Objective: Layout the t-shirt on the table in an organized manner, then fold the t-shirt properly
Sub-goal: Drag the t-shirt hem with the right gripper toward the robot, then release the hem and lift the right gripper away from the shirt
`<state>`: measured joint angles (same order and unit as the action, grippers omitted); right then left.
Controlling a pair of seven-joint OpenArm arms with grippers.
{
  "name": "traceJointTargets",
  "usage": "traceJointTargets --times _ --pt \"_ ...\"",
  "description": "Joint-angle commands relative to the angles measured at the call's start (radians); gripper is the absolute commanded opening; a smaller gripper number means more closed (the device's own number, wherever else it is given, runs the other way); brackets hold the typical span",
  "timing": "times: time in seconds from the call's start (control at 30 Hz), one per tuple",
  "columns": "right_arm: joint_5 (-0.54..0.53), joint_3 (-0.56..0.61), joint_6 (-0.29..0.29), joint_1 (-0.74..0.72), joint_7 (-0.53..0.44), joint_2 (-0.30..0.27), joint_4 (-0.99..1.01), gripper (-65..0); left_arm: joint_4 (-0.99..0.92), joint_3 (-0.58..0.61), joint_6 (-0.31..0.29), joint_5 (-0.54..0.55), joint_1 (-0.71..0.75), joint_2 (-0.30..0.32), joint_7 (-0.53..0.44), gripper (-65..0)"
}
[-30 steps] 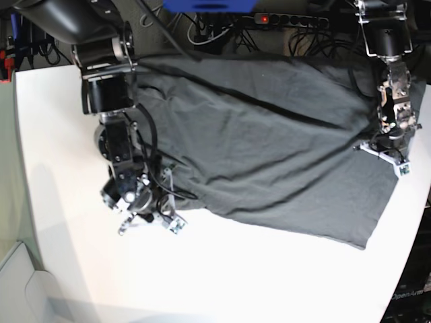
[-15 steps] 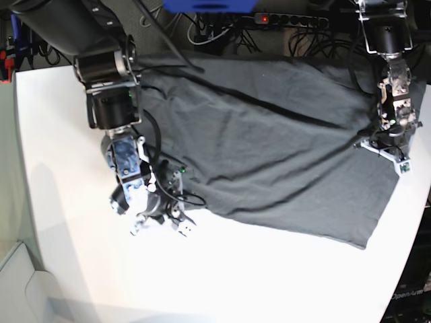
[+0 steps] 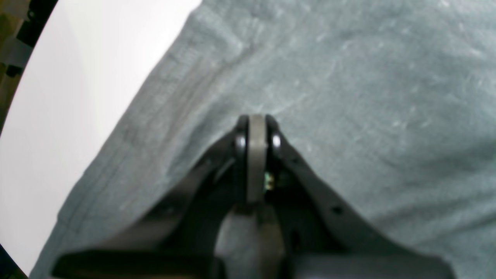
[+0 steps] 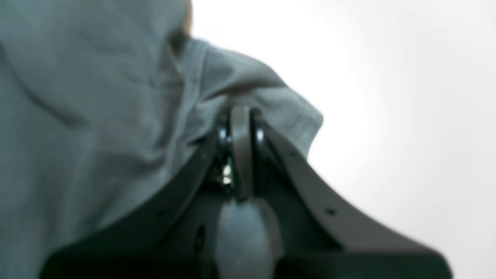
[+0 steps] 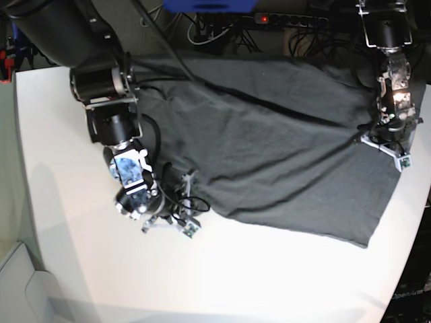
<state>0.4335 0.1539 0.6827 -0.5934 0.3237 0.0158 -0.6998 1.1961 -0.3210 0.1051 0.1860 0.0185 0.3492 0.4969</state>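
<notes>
The dark grey t-shirt (image 5: 269, 148) lies spread across the white table (image 5: 269, 282), with long creases running over it. My right gripper (image 5: 176, 214) is at the shirt's lower left corner. In the right wrist view this right gripper (image 4: 240, 112) is shut, and a bunched corner of t-shirt (image 4: 252, 85) is pinched at its tips. My left gripper (image 5: 387, 145) sits on the shirt's right side. Seen from the left wrist, the left gripper (image 3: 254, 118) is shut and pressed into the t-shirt (image 3: 348, 97), where faint folds run in to its tips.
Bare table (image 3: 77, 77) shows beside the shirt's hem in the left wrist view. Cables and a power strip (image 5: 289, 20) hang behind the table's far edge. A pale grey bin corner (image 5: 17, 282) sits at the lower left.
My right gripper has moved down and to the right along the shirt's lower left edge, taking the corner with it. The left gripper has shifted slightly.
</notes>
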Motion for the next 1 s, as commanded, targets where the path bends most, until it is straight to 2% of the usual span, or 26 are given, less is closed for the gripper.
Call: traceJointTargets --times 0.0,0.2,0.3,0.4,0.47,0.63,0.73,0.83,0.97 --pt "0.009 0.036 0.015 -0.023 -0.002 0.006 0.016 -65.0 0.006 -0.005 0.005 -0.003 0.001 0.014 0.033 -64.9" --pt "0.011 0.278 0.015 -0.081 -0.133 0.006 0.151 -65.0 0.008 -0.005 0.005 -0.003 0.018 0.014 0.033 -64.9" --pt "0.011 0.375 0.015 -0.095 -0.151 0.006 0.137 -65.0 0.005 -0.005 0.005 -0.003 0.018 0.014 0.033 -64.9" --pt "0.011 0.425 0.015 -0.099 -0.146 0.005 0.038 -65.0 0.005 -0.005 0.005 -0.003 0.022 0.014 0.033 -64.9" --pt "0.011 0.424 0.015 -0.095 -0.123 -0.001 -0.059 -65.0 0.006 -0.005 0.005 -0.003 0.031 0.014 0.033 -64.9" --pt "0.011 0.419 0.015 -0.063 0.03 -0.037 -0.332 -65.0 0.005 -0.005 0.005 -0.003 0.031 0.014 0.033 -64.9" --pt "0.012 0.364 0.015 -0.046 0.127 -0.055 -0.455 -65.0 0.006 -0.005 0.005 -0.003 0.031 0.014 0.033 -64.9" --pt "0.012 0.28 0.015 -0.013 0.176 -0.058 -0.467 -65.0 0.006 -0.005 0.005 -0.003 0.031 0.014 0.032 -64.9" --pt "0.012 0.18 0.015 0.065 0.191 -0.072 -0.466 -65.0 0.006 -0.005 0.005 -0.003 0.031 0.014 0.032 -64.9"
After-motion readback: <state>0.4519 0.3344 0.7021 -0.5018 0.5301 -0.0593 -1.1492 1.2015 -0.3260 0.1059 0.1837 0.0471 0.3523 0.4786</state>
